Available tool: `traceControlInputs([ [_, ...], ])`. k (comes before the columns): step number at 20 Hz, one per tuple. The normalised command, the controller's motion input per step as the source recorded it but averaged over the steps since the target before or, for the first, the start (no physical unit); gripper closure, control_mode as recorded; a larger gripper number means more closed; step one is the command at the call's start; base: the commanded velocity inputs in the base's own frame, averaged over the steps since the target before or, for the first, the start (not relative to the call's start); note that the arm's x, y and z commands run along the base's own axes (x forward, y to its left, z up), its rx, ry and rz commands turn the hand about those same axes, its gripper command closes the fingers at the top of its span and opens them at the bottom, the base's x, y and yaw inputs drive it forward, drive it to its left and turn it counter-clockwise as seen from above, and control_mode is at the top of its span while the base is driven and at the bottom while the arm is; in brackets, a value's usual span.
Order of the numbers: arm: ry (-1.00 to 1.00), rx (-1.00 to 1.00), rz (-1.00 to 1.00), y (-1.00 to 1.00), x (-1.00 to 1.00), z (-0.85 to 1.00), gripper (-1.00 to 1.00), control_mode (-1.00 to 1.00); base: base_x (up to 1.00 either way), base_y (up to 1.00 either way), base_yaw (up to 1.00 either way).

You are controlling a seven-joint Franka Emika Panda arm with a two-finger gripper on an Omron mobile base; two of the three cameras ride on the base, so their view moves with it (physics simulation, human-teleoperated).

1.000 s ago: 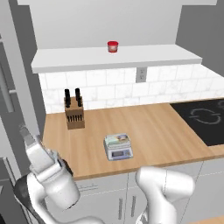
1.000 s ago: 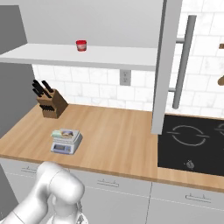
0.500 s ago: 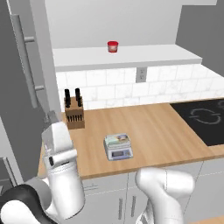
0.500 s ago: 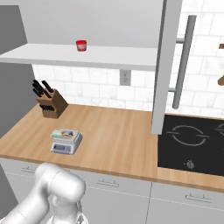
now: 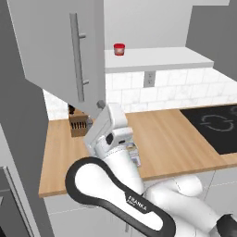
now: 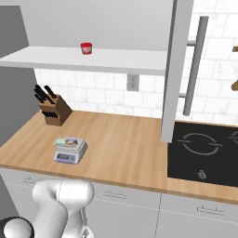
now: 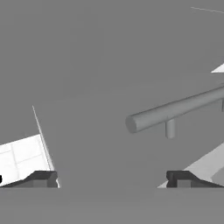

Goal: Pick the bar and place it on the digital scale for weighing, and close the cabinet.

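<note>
Grey cabinet (image 5: 60, 51) door stands ajar, the arm raised to its lower edge.
Gripper (image 7: 112, 180) has its tips spread wide, holding nothing, close before the door face below the bar handle (image 7: 175, 110). On the wooden counter (image 6: 121, 144) the bar (image 6: 68, 142) lies on the scale (image 6: 69, 149), right of the knife block (image 6: 52, 109). "FRANKA" is printed on the arm.

White tiled wall (image 6: 107, 100) behind a wooden counter (image 6: 125, 148); black hob (image 6: 204, 153) at right.
</note>
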Motion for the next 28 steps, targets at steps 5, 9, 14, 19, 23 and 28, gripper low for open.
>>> traceControlInputs([
  [5,0.31,0.08,-0.27,-0.27,0.12,0.39,-1.00,-1.00,0.00,0.00,0.00],
  [9,0.34,0.02,-0.29,-0.03,0.24,0.48,-1.00,-1.00,0.00,0.00,0.00],
  [14,0.37,0.00,-0.31,0.05,0.34,0.48,-1.00,-1.00,0.00,0.00,0.00],
  [19,0.40,-0.01,-0.38,0.44,0.33,0.42,-1.00,-1.00,0.00,0.00,0.00],
  [23,0.37,-0.05,-0.41,0.63,0.23,0.44,-1.00,-1.00,0.00,0.00,0.00],
  [28,0.13,-0.10,-0.40,0.87,0.58,0.09,-1.00,-1.00,0.00,0.00,0.00],
])
